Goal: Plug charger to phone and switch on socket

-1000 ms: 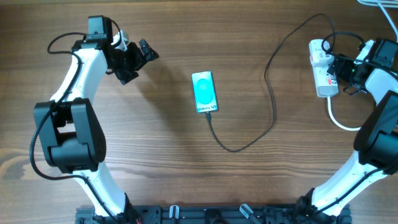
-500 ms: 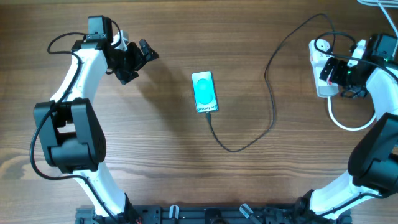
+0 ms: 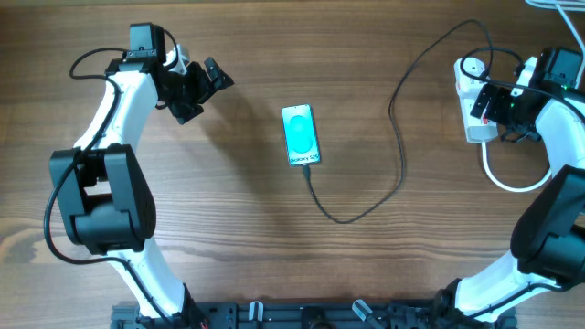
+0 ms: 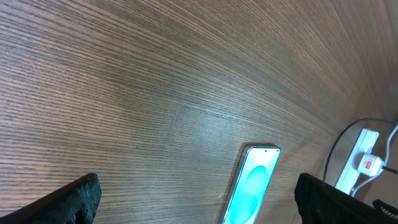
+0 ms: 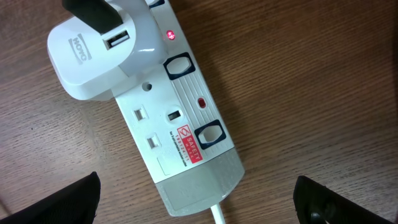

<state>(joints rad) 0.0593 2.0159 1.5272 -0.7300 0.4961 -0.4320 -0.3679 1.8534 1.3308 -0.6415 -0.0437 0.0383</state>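
The phone lies flat mid-table, turquoise face up; it also shows in the left wrist view. The charger cable runs from the phone's near edge, loops right, and goes up to the white adapter on the socket. In the right wrist view the socket has a red light lit beside the adapter. My right gripper hovers open over the socket, its fingers wide apart. My left gripper is open and empty, far left of the phone.
A thick white cord curves from the socket's near end toward the right arm. The socket also shows far off in the left wrist view. More white cords lie at the far right corner.
My right gripper has shifted slightly back and left over the socket during the last second. The left arm, phone and cable have not moved.
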